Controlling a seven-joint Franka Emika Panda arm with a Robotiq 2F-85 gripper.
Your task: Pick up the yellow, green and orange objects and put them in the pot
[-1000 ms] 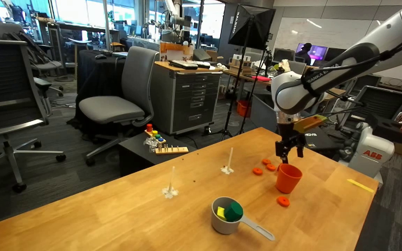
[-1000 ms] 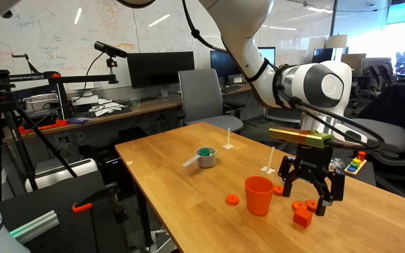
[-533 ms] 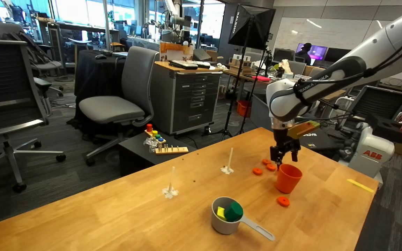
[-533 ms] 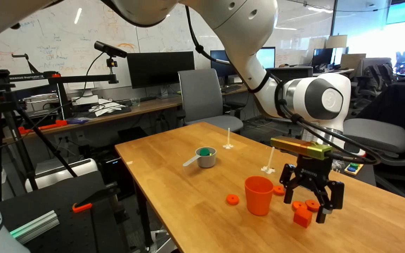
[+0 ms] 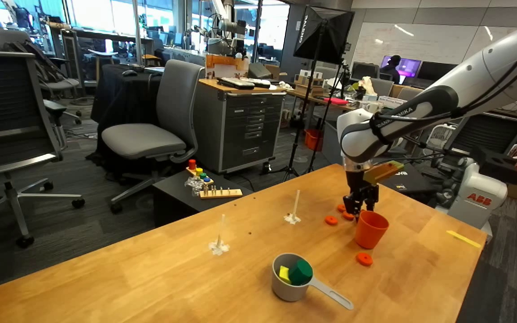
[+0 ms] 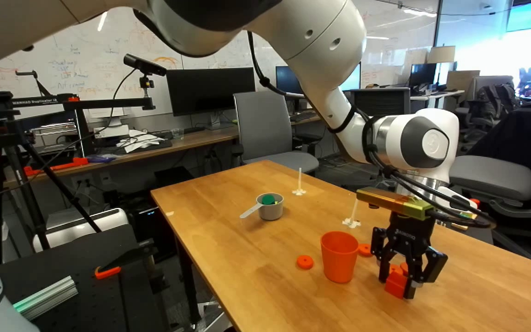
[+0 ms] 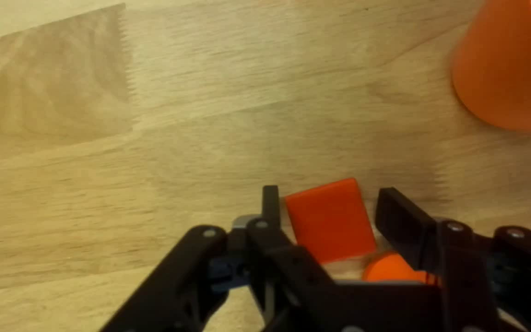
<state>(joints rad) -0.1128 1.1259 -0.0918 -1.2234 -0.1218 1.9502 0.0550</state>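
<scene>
The orange object is a red-orange cube (image 7: 332, 223) resting on the table. My gripper (image 7: 328, 197) has come down around it, one finger on each side, partly drawn in. In the wrist view a narrow gap shows between the cube and each of the fingers (image 7: 271, 203), so it is open. An exterior view shows the fingertips low beside the cube (image 6: 395, 285); from the opposite camera the cube is hidden behind the cup and my gripper (image 5: 363, 214). The grey pot (image 5: 287, 291) holds the green object (image 5: 301, 272) and the yellow object (image 5: 284, 275).
An orange-red cup (image 6: 338, 258) stands upright close beside my gripper. Several flat orange discs lie around, one disc (image 7: 392, 268) right by the cube and another disc (image 5: 364, 259) in front of the cup. Two thin upright pegs, a nearer peg (image 5: 220, 231) and a farther peg (image 5: 296, 204), rise from the table.
The gripper has moved down to the cube, and its fingers have drawn closer together on either side of it. The cube, pot and cup have stayed in place.
</scene>
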